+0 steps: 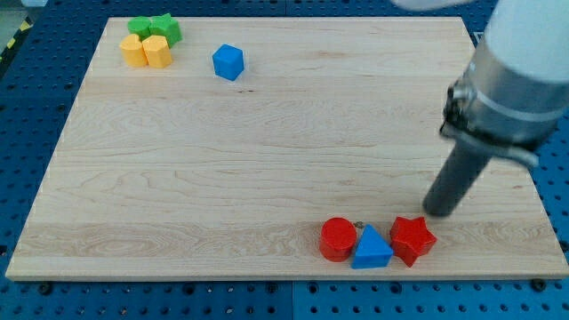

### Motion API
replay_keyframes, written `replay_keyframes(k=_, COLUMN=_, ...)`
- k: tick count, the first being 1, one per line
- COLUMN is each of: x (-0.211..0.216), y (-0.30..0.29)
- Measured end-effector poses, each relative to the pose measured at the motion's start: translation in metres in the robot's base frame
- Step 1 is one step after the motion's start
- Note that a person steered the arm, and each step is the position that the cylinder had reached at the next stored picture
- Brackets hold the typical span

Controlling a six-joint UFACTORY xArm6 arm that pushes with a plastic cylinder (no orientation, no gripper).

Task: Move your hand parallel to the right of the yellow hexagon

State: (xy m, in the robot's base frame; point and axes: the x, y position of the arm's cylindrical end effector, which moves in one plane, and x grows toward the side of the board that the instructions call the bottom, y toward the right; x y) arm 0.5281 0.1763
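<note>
- Upper left of the frame: a tight cluster of four blocks is noted. The yellow hexagon (157,52) sits at the cluster's right side, touching a second yellow block (133,51) on its left; that block's shape cannot be made out with certainty.
- Directly above these, a green block (139,27) and a green star (166,28) are packed against the yellow pair.
- Just right of the cluster, apart from it, a blue cube (228,62) is recorded. Bare board lies between it and the hexagon.
- Lower right of centre, near the bottom edge: a red cylinder (338,239), a blue triangle (371,249) and a red star (412,240) stand in a row, touching or nearly so.
- Right side: my tip (438,212) is seen just above and to the right of the red star, seemingly clear of it. Nothing is carried or pressed by the rod; it has no jaws to open.
- Key relation: the hexagon lies far to the upper left of my tip, diagonally across the wooden board (267,160). The target spot is judged to be the gap between hexagon and blue cube, so the cube may be disturbed on approach.
</note>
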Motion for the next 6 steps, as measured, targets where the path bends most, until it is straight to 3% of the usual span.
replay_keyframes(k=2, x=-0.165, y=-0.025)
replay_keyframes(k=3, x=-0.234, y=-0.069)
replay_keyframes(k=4, x=-0.270, y=-0.148)
replay_keyframes(k=5, x=-0.274, y=-0.226)
replay_keyframes(k=6, x=-0.259, y=-0.264)
